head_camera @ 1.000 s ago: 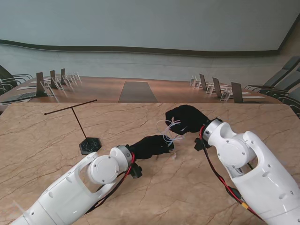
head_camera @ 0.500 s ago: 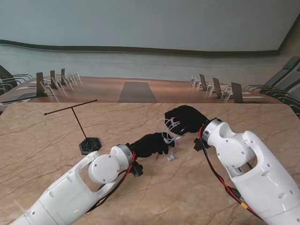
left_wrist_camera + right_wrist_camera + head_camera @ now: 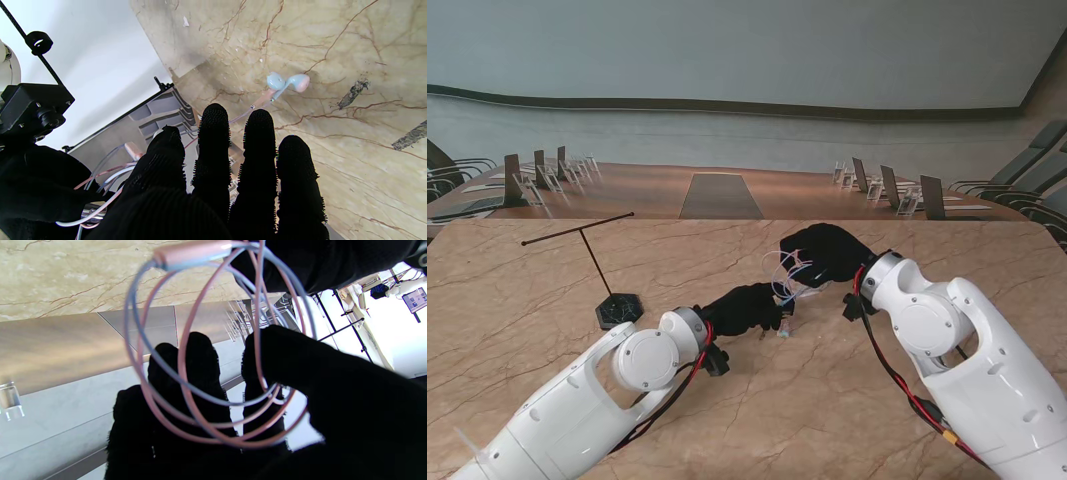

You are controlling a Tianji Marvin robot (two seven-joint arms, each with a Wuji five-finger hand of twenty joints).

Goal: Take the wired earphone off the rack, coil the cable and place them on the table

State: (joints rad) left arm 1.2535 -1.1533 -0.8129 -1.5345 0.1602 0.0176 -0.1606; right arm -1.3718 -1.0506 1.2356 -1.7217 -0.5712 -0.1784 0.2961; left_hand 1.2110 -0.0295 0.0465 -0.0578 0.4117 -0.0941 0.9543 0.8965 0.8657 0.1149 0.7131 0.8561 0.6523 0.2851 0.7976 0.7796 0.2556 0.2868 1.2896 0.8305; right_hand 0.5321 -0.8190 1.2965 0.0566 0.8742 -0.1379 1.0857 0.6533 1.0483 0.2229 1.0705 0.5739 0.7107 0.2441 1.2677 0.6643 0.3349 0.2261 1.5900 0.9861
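The earphone cable (image 3: 217, 436), pink and pale blue, is held in several loops between the thumb and fingers of my right hand (image 3: 822, 255), which is part open above the table. An inline remote (image 3: 193, 253) sits on the loops. The two earbuds (image 3: 287, 83) dangle from a short free end just over the marble, seen in the stand view as earbuds (image 3: 784, 328). My left hand (image 3: 742, 308) lies just left of the coil with its fingers (image 3: 257, 156) straight; the free end passes behind them, ungripped. The black T-shaped rack (image 3: 587, 240) stands bare at the left.
The rack's black base (image 3: 619, 310) sits on the marble table (image 3: 847, 400), beyond my left forearm. Rows of chairs and desks lie beyond the table's far edge.
My left hand has stayed almost in place beside the coil. The dangling earbuds have swung a little left. The right hand has stayed put with the coil.
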